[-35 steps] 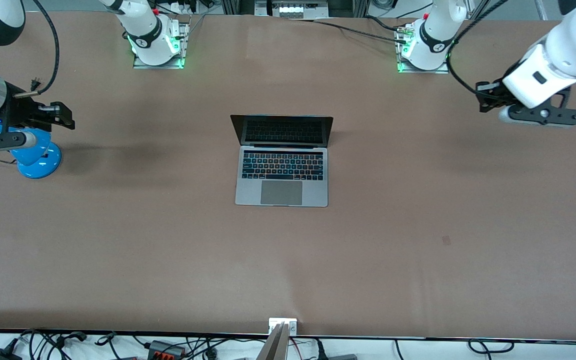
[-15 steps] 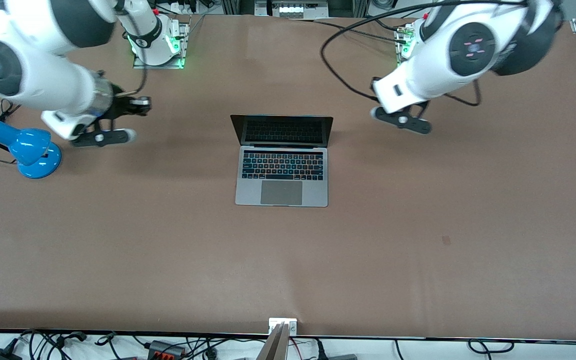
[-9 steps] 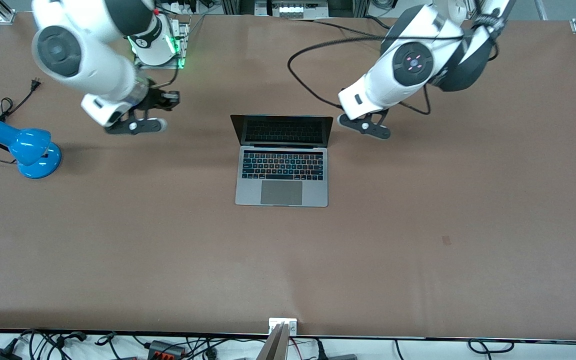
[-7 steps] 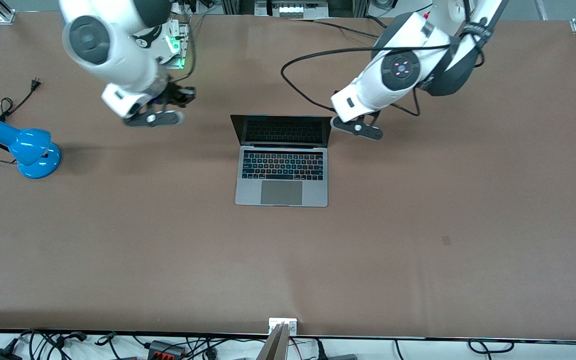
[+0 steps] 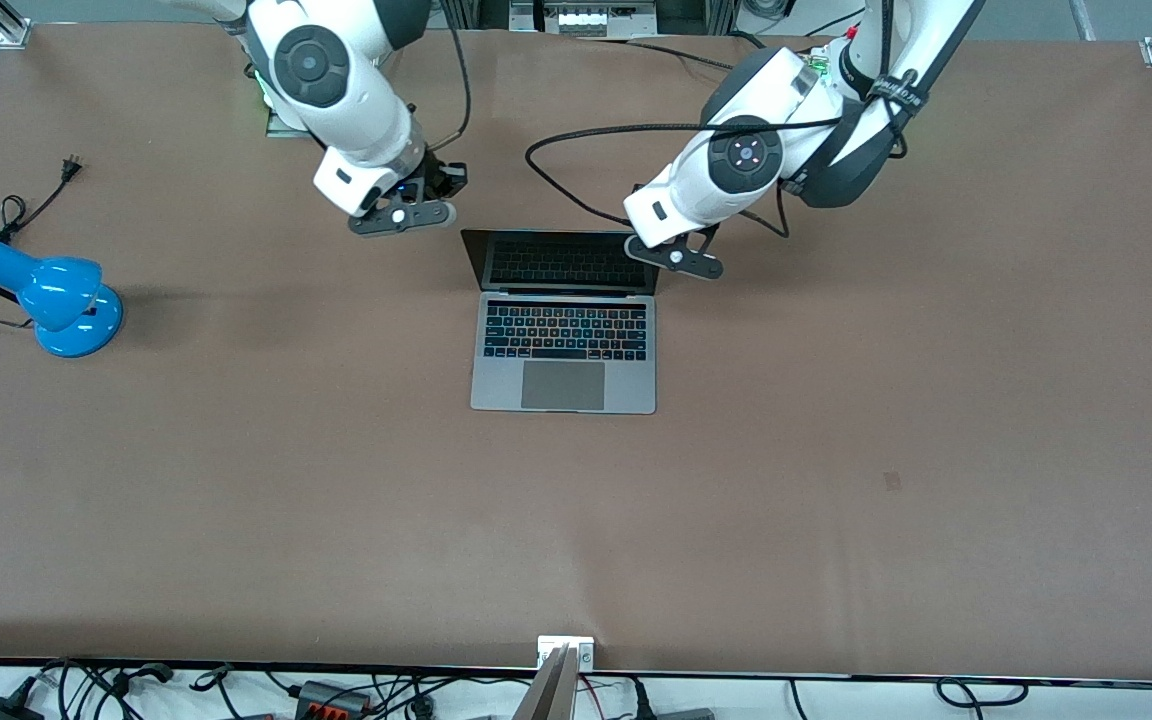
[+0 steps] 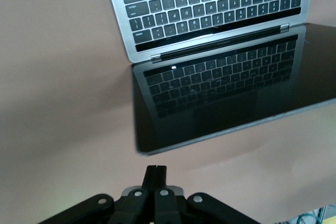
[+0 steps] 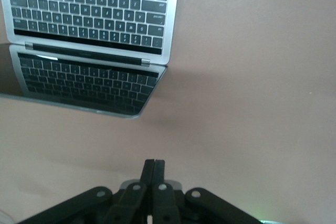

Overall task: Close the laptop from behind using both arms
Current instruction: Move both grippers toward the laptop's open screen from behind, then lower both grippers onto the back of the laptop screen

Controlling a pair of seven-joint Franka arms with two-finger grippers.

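The silver-grey laptop (image 5: 564,385) lies open in the middle of the table, its dark screen (image 5: 566,260) upright. It also shows in the left wrist view (image 6: 220,98) and the right wrist view (image 7: 89,77). My left gripper (image 5: 676,257) is shut and empty, over the screen's top corner toward the left arm's end; its closed fingers (image 6: 156,168) are just short of the lid's edge. My right gripper (image 5: 403,215) is shut and empty, over the table beside the screen's corner toward the right arm's end, apart from it; its fingers (image 7: 154,162) are pressed together.
A blue desk lamp (image 5: 46,295) stands near the right arm's end of the table, its cord and plug (image 5: 68,165) lying beside it. Black cables (image 5: 576,190) from the left arm hang over the table close to the lid. Cables run along the table's front edge (image 5: 336,690).
Both arms have swung in from the table's ends toward the laptop's lid. The left gripper now reaches the screen's corner. The laptop has not moved and stays open.
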